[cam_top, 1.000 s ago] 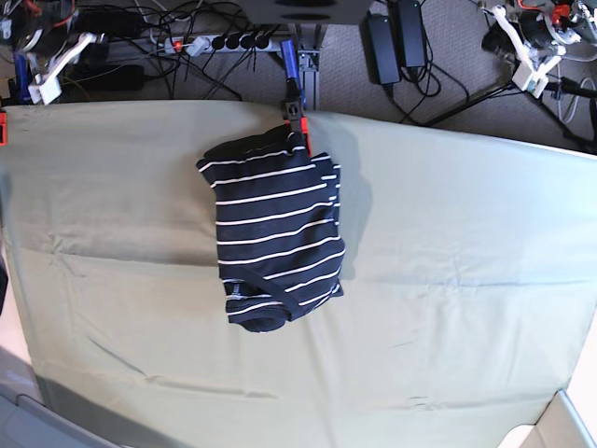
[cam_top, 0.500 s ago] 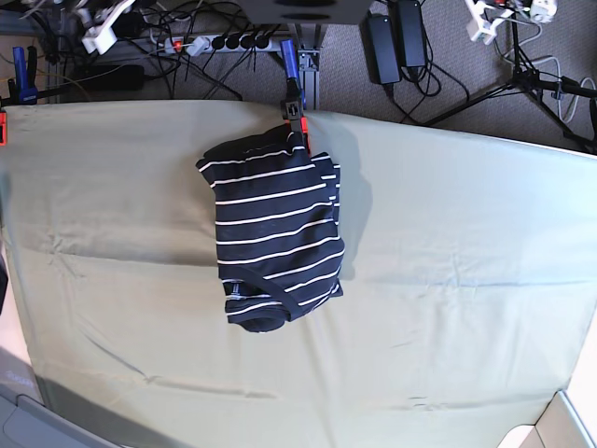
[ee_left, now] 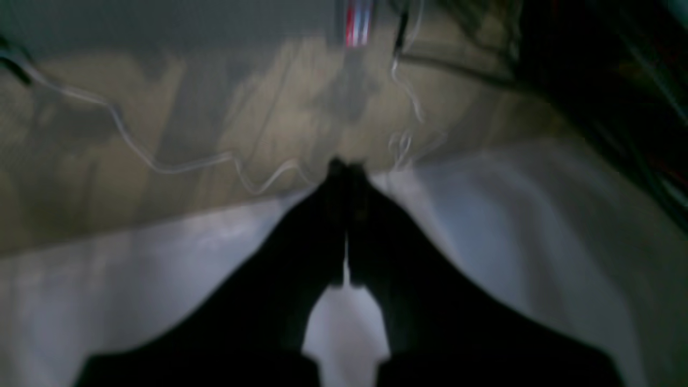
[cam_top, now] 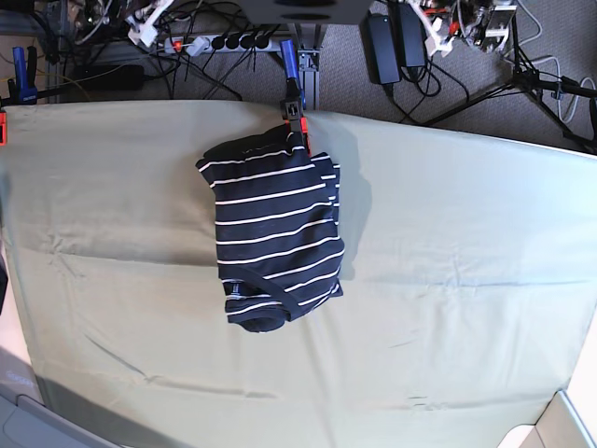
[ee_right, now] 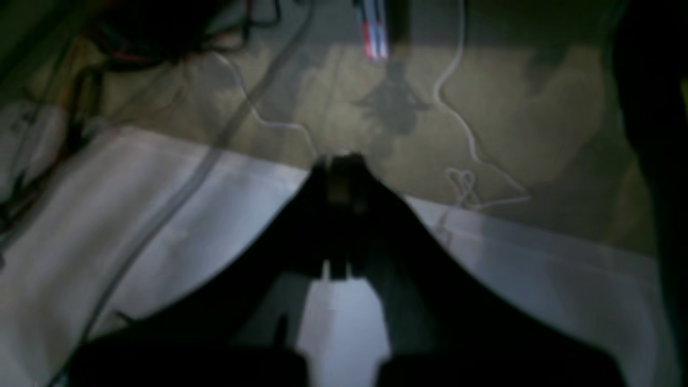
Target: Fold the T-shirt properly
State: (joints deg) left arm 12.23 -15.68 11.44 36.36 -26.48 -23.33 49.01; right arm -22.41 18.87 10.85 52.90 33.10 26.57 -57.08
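A navy T-shirt (cam_top: 272,233) with thin white stripes lies folded into a compact, roughly rectangular bundle on a pale green table cloth (cam_top: 448,280). It sits near the cloth's far edge, slightly left of centre in the base view, with a rounded fold at its near end. A blue and orange clamp (cam_top: 293,89) grips the cloth's far edge, just touching the shirt's top corner. Another blue clamp (cam_top: 19,77) stands at the far left edge.

Both arms are away from the shirt, and neither gripper touches it.

In the left wrist view, the left gripper (ee_left: 346,172) shows as a dark blurred shape with its jaws pressed together, holding nothing. Ahead of the jaws lies brownish floor with a loose pale cable (ee_left: 161,161); below them spreads a pale, blurred surface.

In the right wrist view, the right gripper (ee_right: 339,161) also has its jaws pressed together and empty. Beyond the tips, a white cable (ee_right: 467,140) curls over the floor, and dark tangled wires (ee_right: 161,32) sit up and to the left. Nothing stands between either pair of jaws.

Behind the table, a power strip (cam_top: 219,42) and black cables clutter the floor.
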